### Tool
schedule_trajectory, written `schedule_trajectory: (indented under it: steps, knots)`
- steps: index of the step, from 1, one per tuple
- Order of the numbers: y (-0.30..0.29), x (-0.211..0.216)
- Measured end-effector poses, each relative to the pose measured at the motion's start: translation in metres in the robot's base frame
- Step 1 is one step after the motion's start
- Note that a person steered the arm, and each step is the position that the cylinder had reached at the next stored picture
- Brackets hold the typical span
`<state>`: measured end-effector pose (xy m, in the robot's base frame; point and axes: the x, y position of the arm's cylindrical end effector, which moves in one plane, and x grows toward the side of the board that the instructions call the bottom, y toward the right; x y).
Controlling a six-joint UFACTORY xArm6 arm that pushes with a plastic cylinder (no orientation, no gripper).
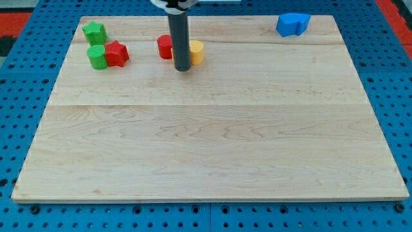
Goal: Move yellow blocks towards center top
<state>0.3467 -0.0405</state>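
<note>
tip: my tip point(183, 68) is down at the yellow cylinder's point(196, 52) left edge, seemingly touching; no jaws to open or close
neighbour: red cylinder point(165, 46) just left (partly hidden)
handling: probably light, rigid, slides easily; push its flank squarely, it may roll off

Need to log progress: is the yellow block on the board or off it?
On: the yellow block sits on the wooden board near its top centre, beside my tip.

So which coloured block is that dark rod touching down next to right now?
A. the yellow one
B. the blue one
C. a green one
A: my tip sits right against the yellow block, with a red block just on its other side.
</note>
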Motion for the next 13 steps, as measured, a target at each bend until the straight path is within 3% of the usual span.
schedule_trajectory:
  steps: [2, 4, 9, 10, 12, 13]
  knots:
    - [0.016, -0.005]
    - [0.021, -0.065]
    - [0.036, -0.099]
    - [0.098, -0.056]
    - [0.058, 0.015]
    - [0.046, 0.030]
